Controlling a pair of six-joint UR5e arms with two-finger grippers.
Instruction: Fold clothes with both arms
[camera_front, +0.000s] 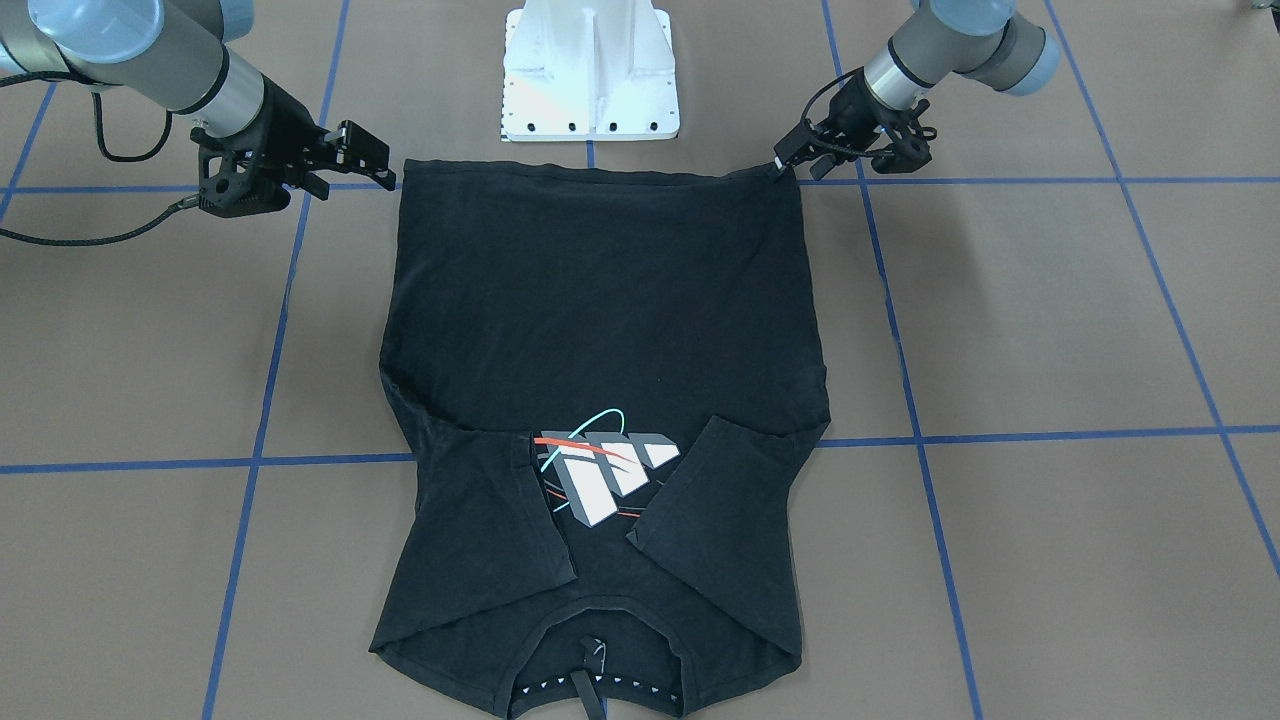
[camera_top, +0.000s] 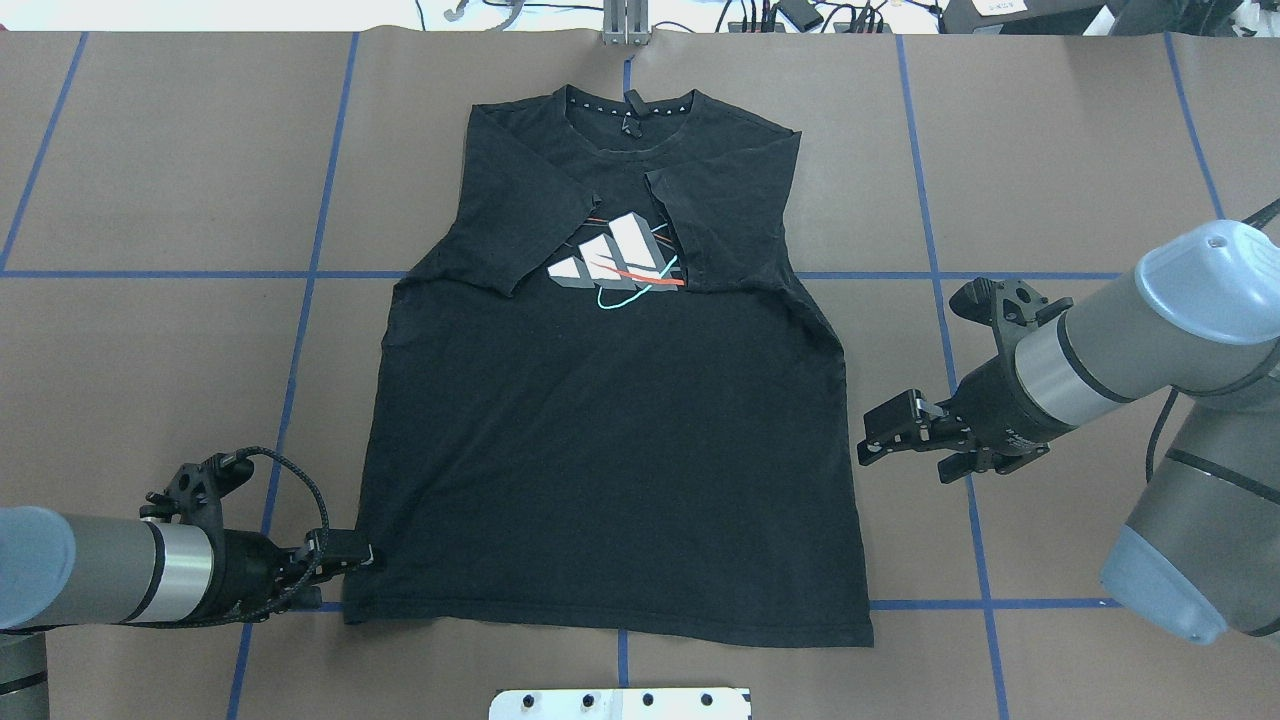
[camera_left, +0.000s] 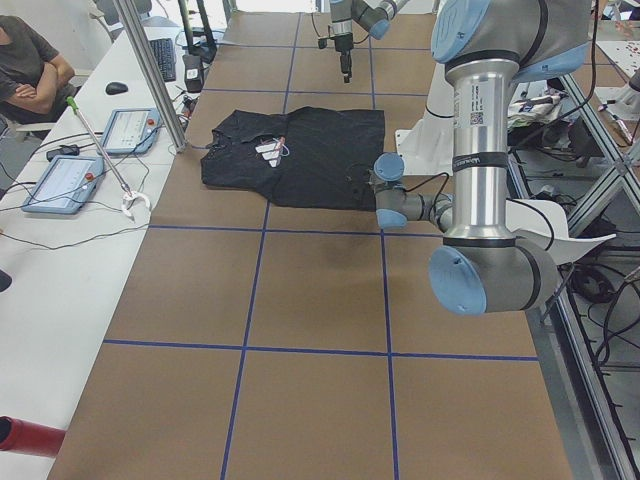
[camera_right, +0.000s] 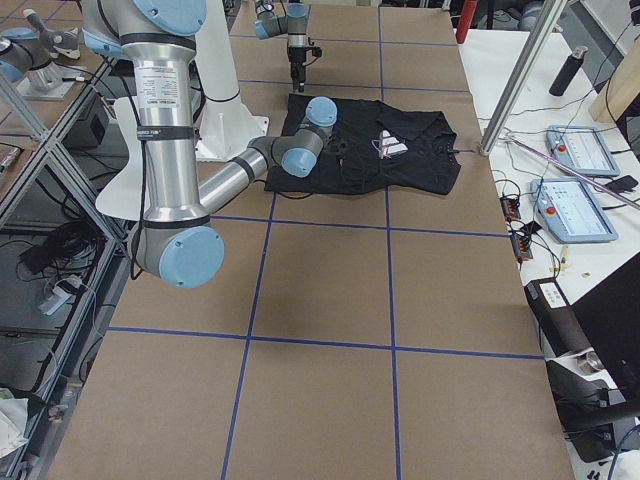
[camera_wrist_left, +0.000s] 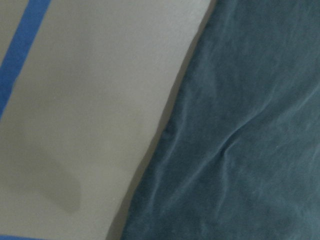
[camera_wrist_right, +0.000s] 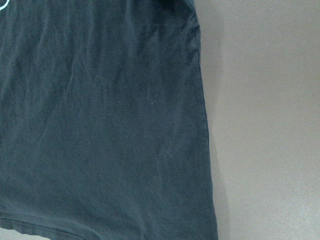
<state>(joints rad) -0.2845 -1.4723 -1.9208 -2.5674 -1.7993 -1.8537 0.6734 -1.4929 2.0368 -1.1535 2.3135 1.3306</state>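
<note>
Ok, black T-shirt (camera_front: 600, 300) flat on table (camera_front: 1050, 320), collar (camera_front: 560, 690) partly cut off in front view. L fingers (camera_top: 345, 548) at hem corner (camera_top: 356, 606), open, not clamped. R fingers (camera_top: 893, 413) spread, near shirt's side.

You're in a robotics lab. Your left arm (camera_left: 470, 130) and right arm (camera_right: 160, 110) stand at a white bolted base plate (camera_front: 590, 75) on a long table (camera_left: 320, 400) papered brown and gridded with blue tape (camera_left: 250, 300). Alongside runs a white bench (camera_left: 40, 290) carrying touchscreen control pendants (camera_left: 62, 183), a mouse (camera_left: 117, 88) and loose cables (camera_left: 60, 240), with aluminium frame posts (camera_left: 150, 75) at the edge.
</note>
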